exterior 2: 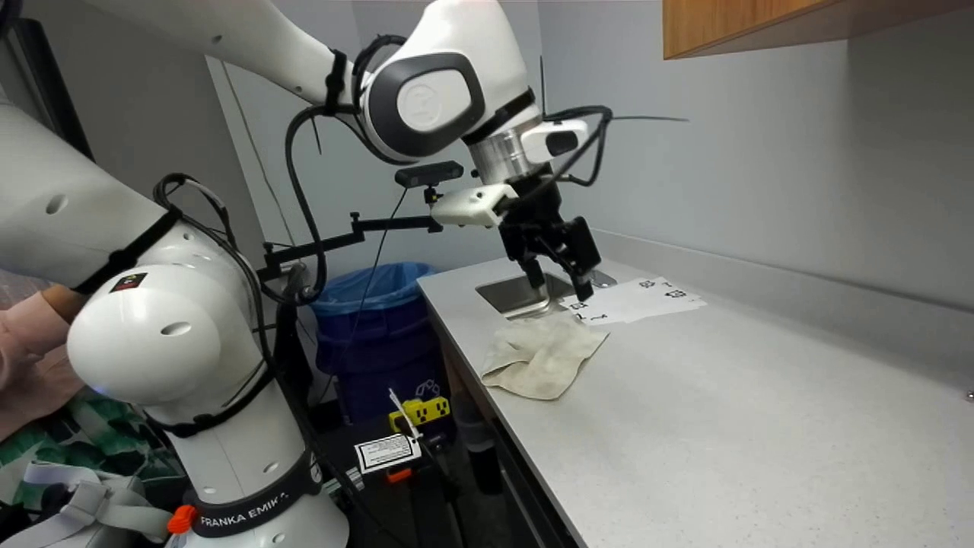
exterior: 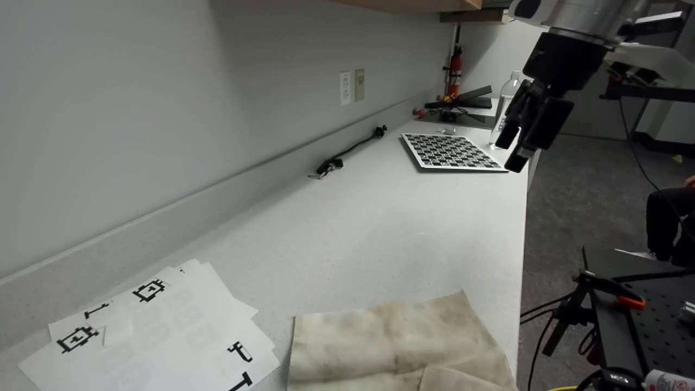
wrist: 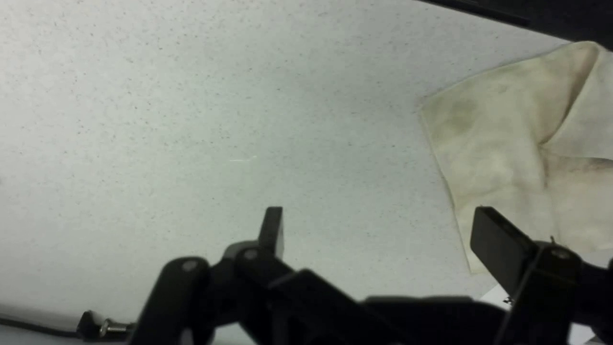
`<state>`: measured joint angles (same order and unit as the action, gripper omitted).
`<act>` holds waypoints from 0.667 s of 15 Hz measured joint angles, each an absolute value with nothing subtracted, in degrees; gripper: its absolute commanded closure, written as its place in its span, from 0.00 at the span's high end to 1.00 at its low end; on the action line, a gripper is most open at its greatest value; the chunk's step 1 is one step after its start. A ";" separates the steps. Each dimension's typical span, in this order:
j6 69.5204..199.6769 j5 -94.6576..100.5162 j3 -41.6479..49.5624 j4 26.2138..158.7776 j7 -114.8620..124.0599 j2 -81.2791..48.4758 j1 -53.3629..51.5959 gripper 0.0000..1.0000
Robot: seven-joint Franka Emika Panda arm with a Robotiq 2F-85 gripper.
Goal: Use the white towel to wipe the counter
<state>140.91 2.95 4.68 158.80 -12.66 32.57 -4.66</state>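
Observation:
The white towel [exterior: 391, 342], cream with brownish patches, lies rumpled near the counter's front edge. It also shows in an exterior view [exterior 2: 544, 358] and at the right of the wrist view [wrist: 498, 143], partly cut off, with a folded part. The counter [exterior: 380, 233] is long, white and speckled; it also shows in an exterior view [exterior 2: 708, 434] and fills most of the wrist view [wrist: 215, 120]. My gripper [wrist: 378, 215] is open and empty, held above the counter. It shows raised in both exterior views [exterior: 511, 151] [exterior 2: 561, 286]. One finger overlaps the towel in the wrist view, without visible contact.
White paper sheets with black markers [exterior: 168, 336] lie beside the towel, toward the wall. A checkered board [exterior: 453, 152], a clear bottle [exterior: 506, 103] and a black cable [exterior: 329, 164] are farther along. A sink [exterior 2: 506, 295] lies beyond the towel. A wooden cabinet [exterior 2: 761, 27] hangs overhead.

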 measured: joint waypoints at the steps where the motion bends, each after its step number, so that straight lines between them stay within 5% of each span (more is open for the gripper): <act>1: 142.93 2.58 8.14 158.44 -16.58 29.86 -4.51 1.00; 10: 146.52 2.56 13.35 154.88 -23.03 20.19 -2.62 1.00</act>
